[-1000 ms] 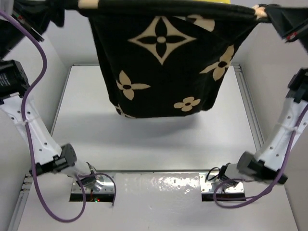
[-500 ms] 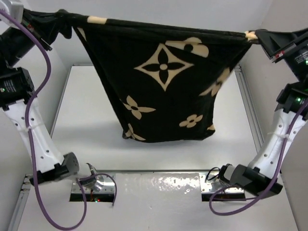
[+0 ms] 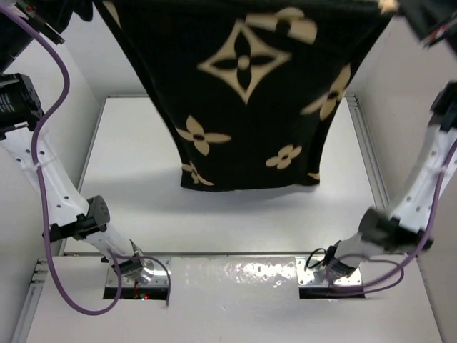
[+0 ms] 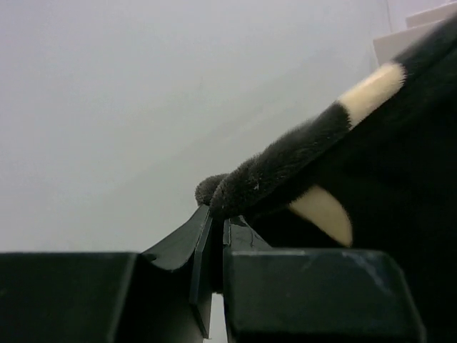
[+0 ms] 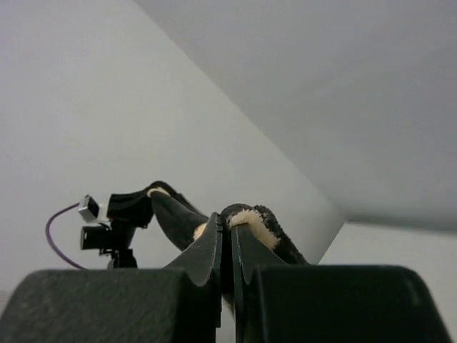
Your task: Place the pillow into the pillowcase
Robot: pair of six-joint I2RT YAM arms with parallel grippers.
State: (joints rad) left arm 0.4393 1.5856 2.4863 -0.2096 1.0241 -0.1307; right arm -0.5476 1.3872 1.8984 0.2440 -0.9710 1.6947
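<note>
The pillowcase (image 3: 243,107), black with beige flowers and stars, hangs in the air over the table, stretched between both grippers. Its top edge runs out of the top external view. My left gripper (image 3: 71,8) is shut on its upper left corner, and black pile sticks out above the fingertips in the left wrist view (image 4: 218,221). My right gripper (image 3: 403,11) is shut on the upper right corner, with a beige and black fold (image 5: 260,223) pinched at the tips (image 5: 228,232). The pillow does not show in any view.
The white table (image 3: 128,193) lies under the hanging cloth, with grey walls left and right. The arm bases (image 3: 136,275) and purple cables (image 3: 43,186) sit at the near edge. The left gripper shows far off in the right wrist view (image 5: 121,211).
Both grippers dipped and then rose again, carrying the pillowcase's top edge out of the top of the frame. The cloth swung and now hangs wider and flatter.
</note>
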